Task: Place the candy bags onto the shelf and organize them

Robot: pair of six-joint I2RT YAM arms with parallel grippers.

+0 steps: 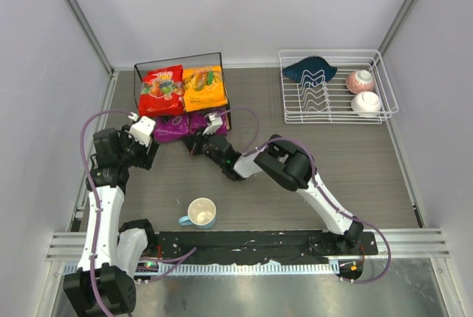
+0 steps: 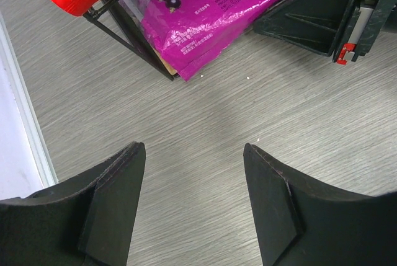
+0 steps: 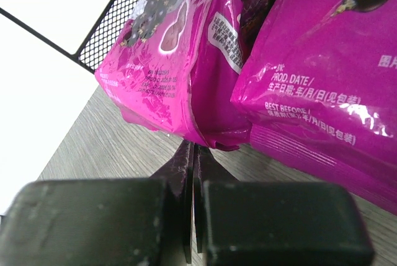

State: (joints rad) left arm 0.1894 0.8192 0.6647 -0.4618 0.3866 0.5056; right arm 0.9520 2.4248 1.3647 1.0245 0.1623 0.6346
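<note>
A grey wood-grain table (image 1: 332, 176) is seen, walled in white. On the shelf (image 1: 177, 59) the red bag (image 1: 161, 89) and orange bag (image 1: 205, 88) are laid side by side on top. The purple bags (image 1: 171, 128) are lodged below, jutting out at the front. The right gripper (image 3: 192, 154) is clenched on nothing, its tips set at their front edge. The left gripper (image 2: 192, 151) is held spread and empty over the table nearby. Placing looks done; only nudging them further in is judged left.
</note>
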